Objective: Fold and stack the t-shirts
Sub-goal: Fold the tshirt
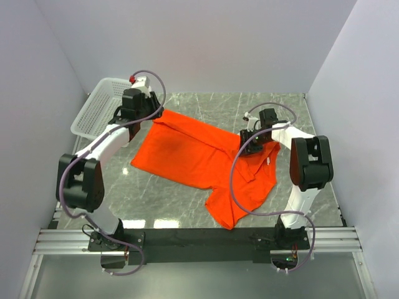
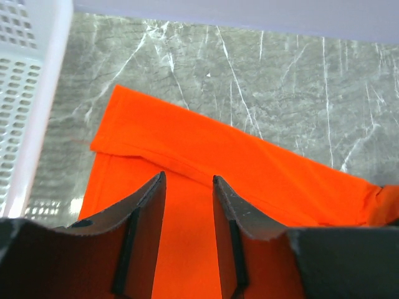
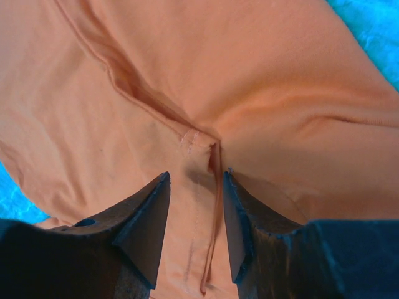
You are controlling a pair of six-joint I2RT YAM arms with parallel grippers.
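Note:
One orange-red t-shirt [image 1: 187, 159] lies partly spread on the marble table, its far edge turned over in a band [image 2: 206, 146]. My left gripper [image 1: 152, 116] hovers over the shirt's far left corner beside the basket. Its jaws [image 2: 189, 182] stand apart with flat cloth showing between them. My right gripper [image 1: 252, 147] is low over the shirt's right side. Its jaws [image 3: 196, 177] are apart and straddle a stitched hem edge [image 3: 215, 187] where creases meet. In the right wrist view the t-shirt [image 3: 249, 75] looks pale orange.
A white mesh basket [image 1: 93, 112] stands at the far left against the wall, and its rim [image 2: 31, 93] is just left of my left gripper. White walls enclose the table on three sides. Bare marble [image 1: 206, 103] shows behind the shirt.

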